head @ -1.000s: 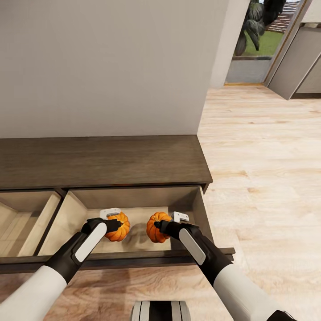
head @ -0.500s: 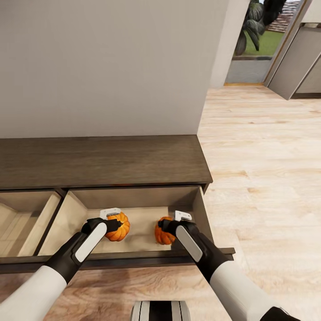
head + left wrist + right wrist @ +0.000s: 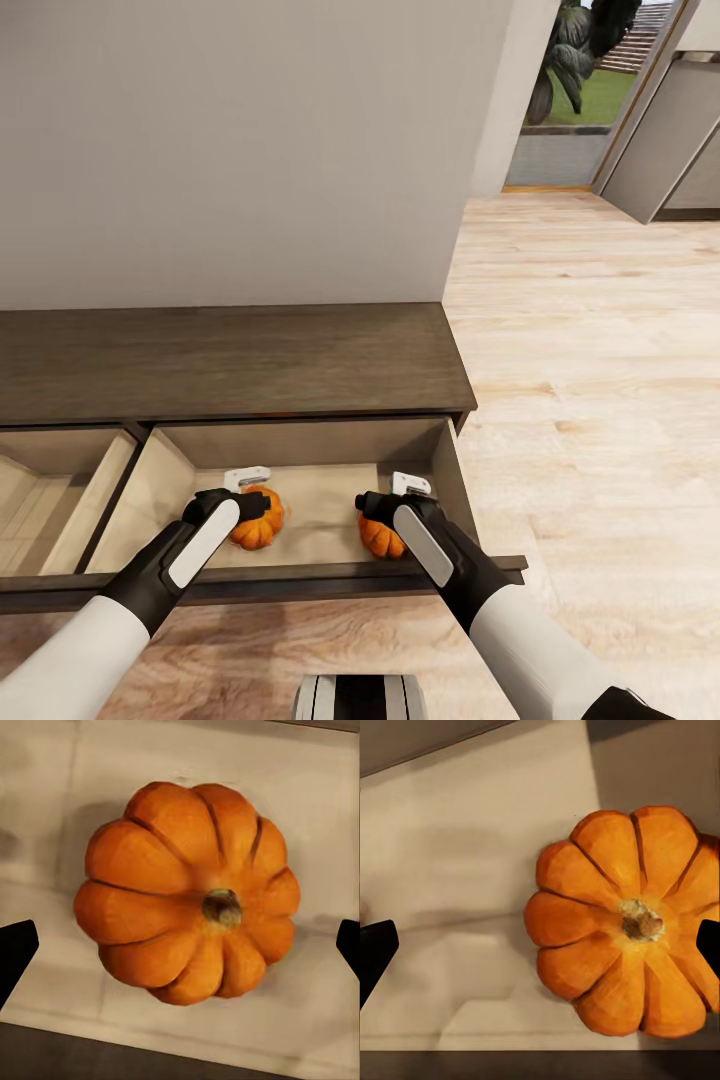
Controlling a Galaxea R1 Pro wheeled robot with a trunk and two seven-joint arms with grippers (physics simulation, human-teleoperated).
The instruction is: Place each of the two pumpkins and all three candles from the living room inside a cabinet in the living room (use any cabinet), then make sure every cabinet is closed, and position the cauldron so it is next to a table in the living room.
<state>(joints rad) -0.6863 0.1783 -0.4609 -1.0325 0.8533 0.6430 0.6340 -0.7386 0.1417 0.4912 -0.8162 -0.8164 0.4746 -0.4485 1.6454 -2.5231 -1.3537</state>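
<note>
Both ribbed orange pumpkins [image 3: 253,528] dropped, pale wood drawer [image 3: 320,497]

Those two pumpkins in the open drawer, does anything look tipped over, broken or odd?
Nothing stands out. Both pumpkins, the left pumpkin and the right pumpkin, sit stem up and whole on the pale floor of the open drawer, each beneath an open pincer, left pincer and right pincer. A second drawer beside it also stands open.
</note>
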